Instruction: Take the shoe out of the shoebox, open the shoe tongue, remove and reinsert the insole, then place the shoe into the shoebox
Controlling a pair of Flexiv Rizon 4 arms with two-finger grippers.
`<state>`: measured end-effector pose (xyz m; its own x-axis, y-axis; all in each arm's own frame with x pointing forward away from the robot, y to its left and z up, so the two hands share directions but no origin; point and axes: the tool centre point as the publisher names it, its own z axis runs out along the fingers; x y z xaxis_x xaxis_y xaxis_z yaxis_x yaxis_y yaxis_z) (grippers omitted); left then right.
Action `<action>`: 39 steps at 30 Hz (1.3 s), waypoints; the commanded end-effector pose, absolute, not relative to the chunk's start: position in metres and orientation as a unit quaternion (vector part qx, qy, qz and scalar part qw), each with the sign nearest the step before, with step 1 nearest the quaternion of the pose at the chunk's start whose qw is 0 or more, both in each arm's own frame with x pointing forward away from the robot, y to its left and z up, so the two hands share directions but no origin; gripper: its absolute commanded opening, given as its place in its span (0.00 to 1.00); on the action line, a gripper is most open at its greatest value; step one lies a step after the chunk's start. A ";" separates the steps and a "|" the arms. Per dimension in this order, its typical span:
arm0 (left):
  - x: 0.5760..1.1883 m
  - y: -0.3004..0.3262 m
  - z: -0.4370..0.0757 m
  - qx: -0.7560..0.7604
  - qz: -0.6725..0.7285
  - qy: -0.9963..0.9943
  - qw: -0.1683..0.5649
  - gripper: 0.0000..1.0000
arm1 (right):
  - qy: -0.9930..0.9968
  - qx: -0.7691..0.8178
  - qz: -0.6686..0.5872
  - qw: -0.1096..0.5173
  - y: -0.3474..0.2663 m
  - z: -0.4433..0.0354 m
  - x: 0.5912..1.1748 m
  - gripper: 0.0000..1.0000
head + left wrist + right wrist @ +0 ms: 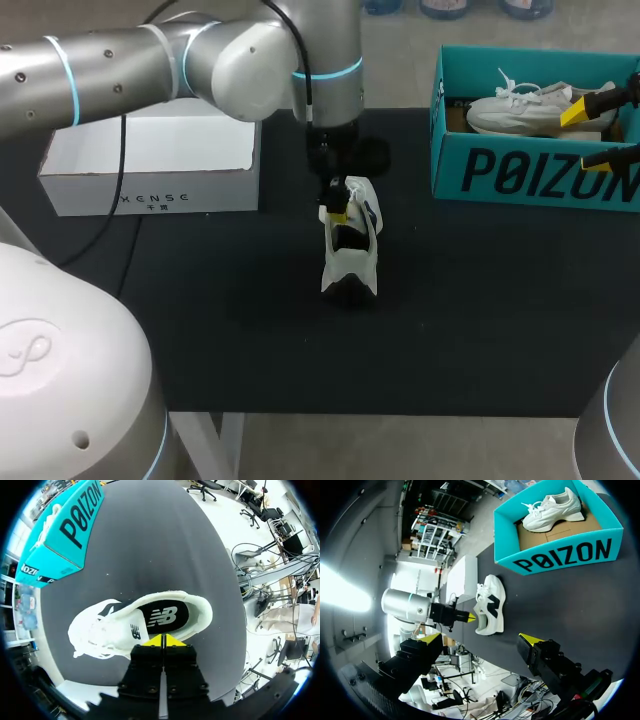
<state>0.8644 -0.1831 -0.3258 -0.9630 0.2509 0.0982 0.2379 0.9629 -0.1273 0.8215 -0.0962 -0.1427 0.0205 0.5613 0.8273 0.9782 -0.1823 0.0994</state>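
Note:
A white shoe (pixel 350 248) with a black insole stands on the black table, toe towards the table's back edge. My left gripper (pixel 336 207) hangs over it, shut, its yellow tips (pixel 163 640) pressed together against the side rim of the shoe's opening, holding nothing that I can see. The teal shoebox (pixel 520 170) sits at the back right with a second white shoe (pixel 535 108) inside. My right gripper (pixel 590 135) is open at the box's right end. In the right wrist view, the table shoe (pixel 490 605) and the left gripper (pixel 465 617) lie ahead of the open right gripper (pixel 481 639).
A white box (pixel 150 165) stands at the back left, partly under my left arm. The black mat (pixel 200 330) reaches to the table's front edge. In the right wrist view the shoebox (pixel 570 555) lies beyond the table shoe.

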 end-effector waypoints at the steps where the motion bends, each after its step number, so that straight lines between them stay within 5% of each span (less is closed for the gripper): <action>1: 0.863 -0.182 -0.326 -0.124 0.058 -0.989 0.055 0.00 | -0.581 -0.663 -0.389 0.266 -0.096 -0.143 0.821 1.00; 19: 0.833 -0.203 -0.319 -0.142 0.034 -0.989 0.034 0.02 | -0.581 -0.663 -0.389 0.266 -0.096 -0.143 0.821 1.00; 21: 0.825 -0.203 -0.318 -0.142 0.034 -0.989 0.037 0.38 | -0.581 -0.663 -0.389 0.266 -0.096 -0.143 0.821 1.00; 25: 0.810 -0.204 -0.315 -0.131 0.020 -0.991 0.035 0.66 | -0.581 -0.663 -0.389 0.266 -0.096 -0.143 0.821 1.00; 34: 0.807 -0.194 -0.337 -0.096 0.031 -0.994 0.040 0.70 | -0.581 -0.663 -0.389 0.266 -0.096 -0.143 0.821 1.00; 39: 0.813 -0.194 -0.356 -0.078 0.025 -0.995 0.049 0.55 | -0.581 -0.663 -0.389 0.266 -0.096 -0.143 0.821 1.00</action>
<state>0.8084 -0.1904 -0.3442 -0.9845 0.1537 0.0849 0.1500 0.9875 -0.0491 0.8215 -0.0963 -0.1427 0.0206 0.5613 0.8273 0.9782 -0.1824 0.0994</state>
